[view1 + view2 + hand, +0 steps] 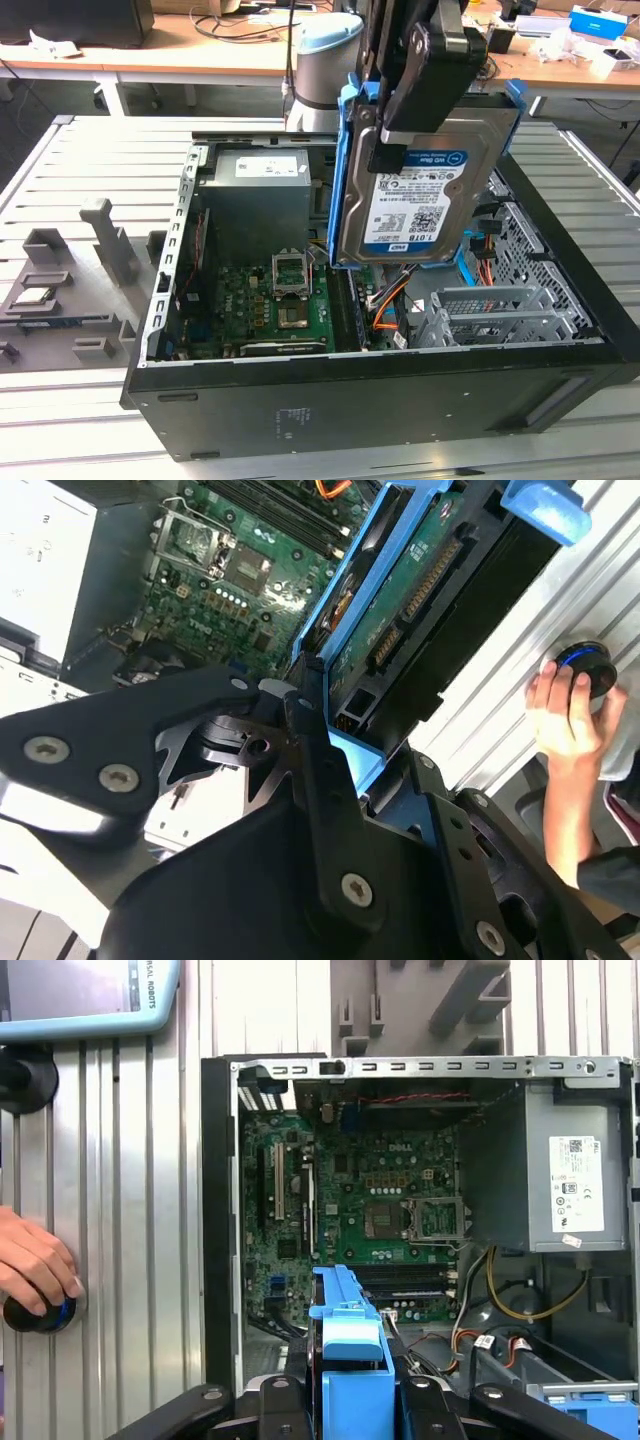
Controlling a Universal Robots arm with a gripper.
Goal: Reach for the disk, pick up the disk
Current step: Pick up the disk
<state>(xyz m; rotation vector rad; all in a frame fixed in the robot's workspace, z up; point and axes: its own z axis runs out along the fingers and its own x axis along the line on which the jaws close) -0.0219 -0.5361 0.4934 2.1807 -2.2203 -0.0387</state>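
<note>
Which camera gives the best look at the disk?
The exterior view: the disk hangs in the gripper above the open computer case, label side showing. The second wrist view shows its circuit-board underside; the first wrist view shows its blue rail edge-on.

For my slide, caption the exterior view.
Gripper holds the hard drive upright above the open computer case.

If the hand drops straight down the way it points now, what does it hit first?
Probably the green motherboard on the floor of the open black computer case. The hand, shut on the silver-grey blue-railed disk, hangs above it; depth is unclear.
</note>
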